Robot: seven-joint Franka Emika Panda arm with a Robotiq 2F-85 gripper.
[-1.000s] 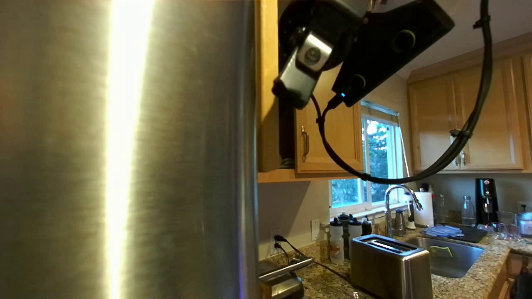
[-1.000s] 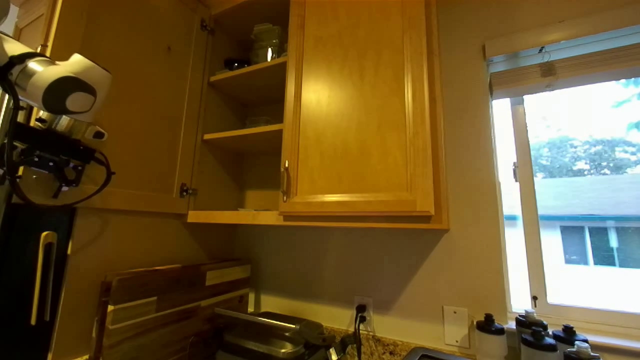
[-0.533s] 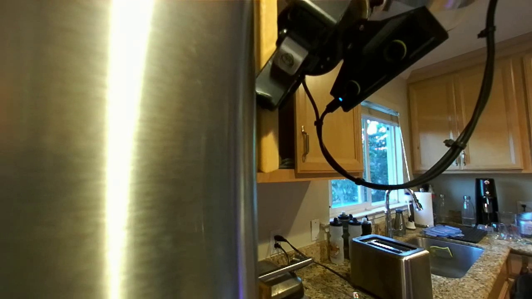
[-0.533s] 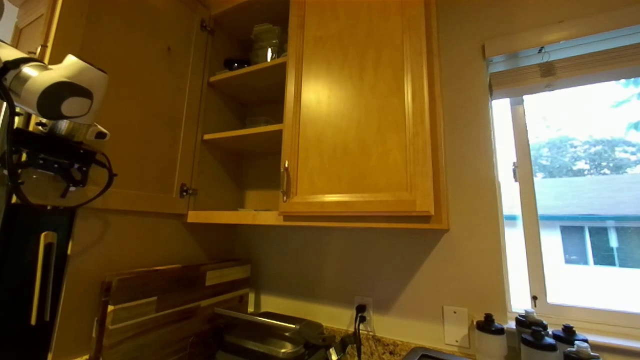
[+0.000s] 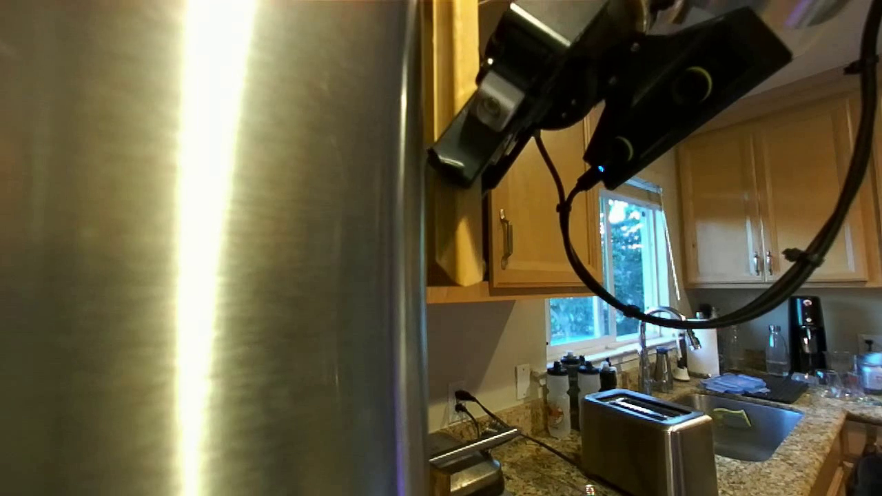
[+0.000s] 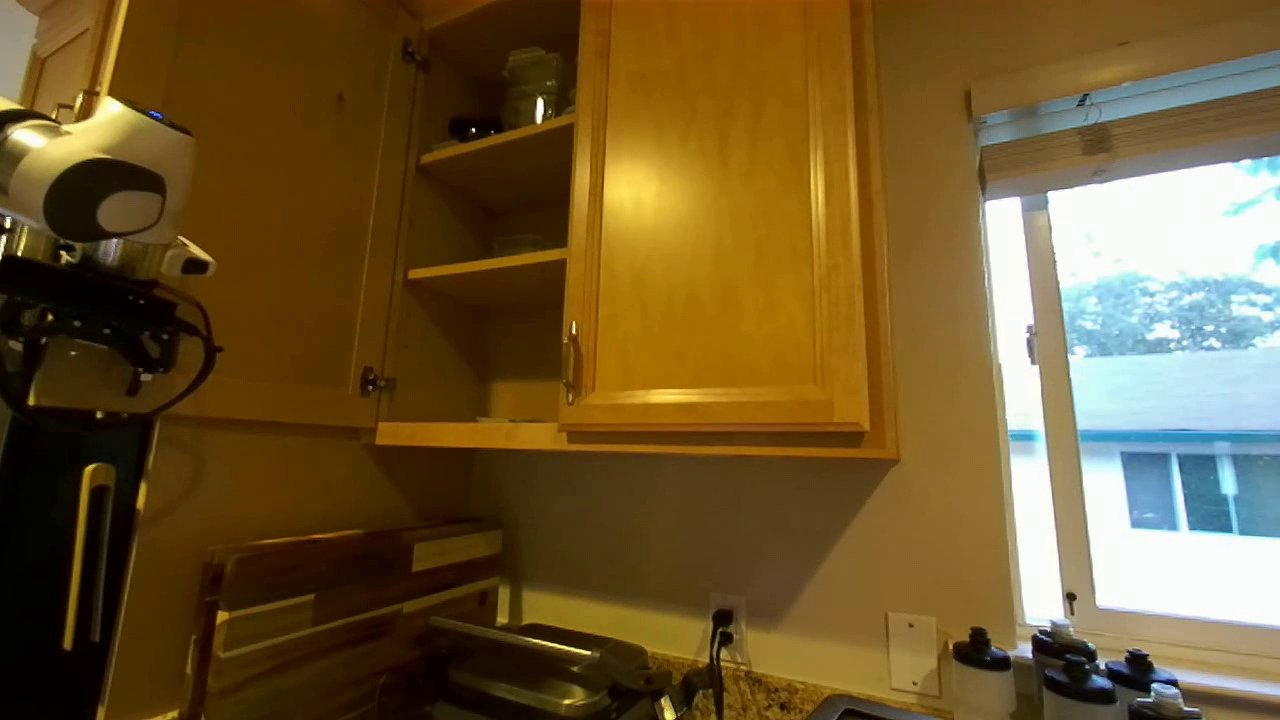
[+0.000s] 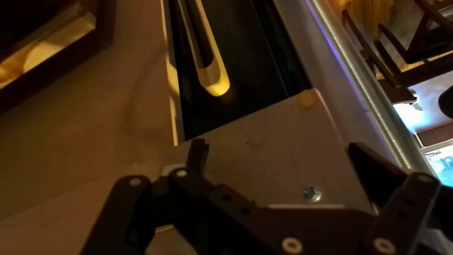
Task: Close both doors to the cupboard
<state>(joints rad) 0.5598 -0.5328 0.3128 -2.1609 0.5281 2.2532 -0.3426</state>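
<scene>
Cupboard (image 6: 470, 435) is half covered in an exterior view: swung-out door (image 6: 280, 220) is hinged wide, inner face exposed; flush door (image 6: 710, 220) is seated against the cupboard front. 2 inner shelves (image 6: 490, 265) are exposed, stacked containers (image 6: 532, 80) carried on the upper. Claw (image 7: 277, 145) is spread wide near the swung-out door's free edge; in the wrist view the door, with 1 screw (image 7: 312, 194) showing, is seen across the gap. Whether it's touched can't be told. Steel fridge (image 5: 310, 275) is seen just beside that door in an exterior view. Toaster (image 5: 648, 441) is parked on the surface (image 5: 751, 479).
</scene>
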